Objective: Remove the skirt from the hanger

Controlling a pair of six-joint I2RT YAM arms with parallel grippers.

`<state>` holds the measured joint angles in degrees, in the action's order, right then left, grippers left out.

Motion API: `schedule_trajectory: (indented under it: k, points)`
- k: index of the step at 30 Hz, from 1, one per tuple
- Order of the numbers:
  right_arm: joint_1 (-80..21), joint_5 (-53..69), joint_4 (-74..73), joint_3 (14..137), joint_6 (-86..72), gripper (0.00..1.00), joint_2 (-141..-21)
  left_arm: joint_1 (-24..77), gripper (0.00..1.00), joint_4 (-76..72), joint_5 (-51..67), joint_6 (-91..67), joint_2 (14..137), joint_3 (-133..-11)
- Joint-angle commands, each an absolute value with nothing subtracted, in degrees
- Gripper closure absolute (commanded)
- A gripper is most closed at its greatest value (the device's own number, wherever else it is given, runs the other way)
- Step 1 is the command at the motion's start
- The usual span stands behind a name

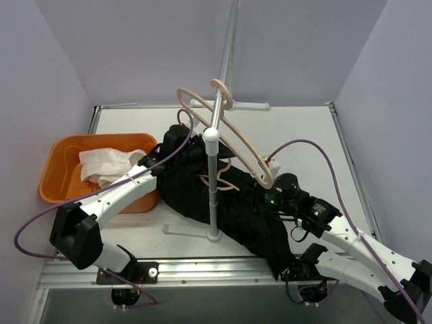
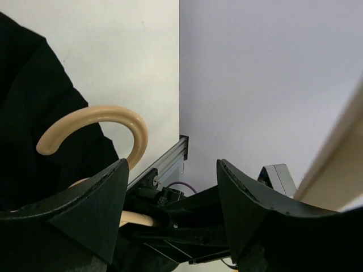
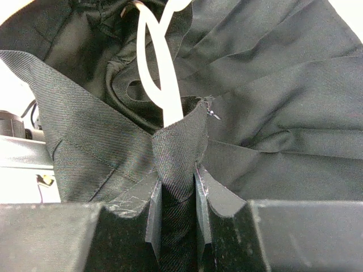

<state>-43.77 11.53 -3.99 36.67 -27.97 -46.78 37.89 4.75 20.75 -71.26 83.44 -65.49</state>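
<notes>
Across the bench (image 1: 310, 142) the black skirt (image 1: 229, 209) lay stretched from ten o'clock to four o'clock, with the wooden hanger (image 1: 244, 142) arching along nearly the same line above it. The right tool (image 3: 177, 184) — at the four o'clock end — was pinched narrow on a fold of skirt, while the left tool (image 2: 171, 167) stood wide and empty at the ten o'clock end.
</notes>
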Motion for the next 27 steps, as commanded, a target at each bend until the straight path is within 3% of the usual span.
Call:
schedule_trajectory:
  k: [1, 22, 25, 27]
  points:
    - [-45.3, 12.0, 2.5, 38.8, -29.8, 1.0, -46.0, 38.1, 0.28, 7.0, 17.8, -67.8, 83.0, -69.8]
    - [-49.5, 12.1, 2.4, 38.5, -29.0, 1.0, -43.3, 38.0, 0.28, 13.1, 16.3, -65.1, 87.1, -73.8]
    - [-49.9, 13.2, 2.6, 38.4, -29.1, 1.0, -43.9, 38.1, 0.33, 12.5, 16.8, -65.7, 88.1, -74.4]
    - [-50.2, 13.6, 2.5, 38.7, -29.2, 1.0, -44.3, 38.0, 0.48, 11.4, 17.1, -66.1, 88.4, -74.7]
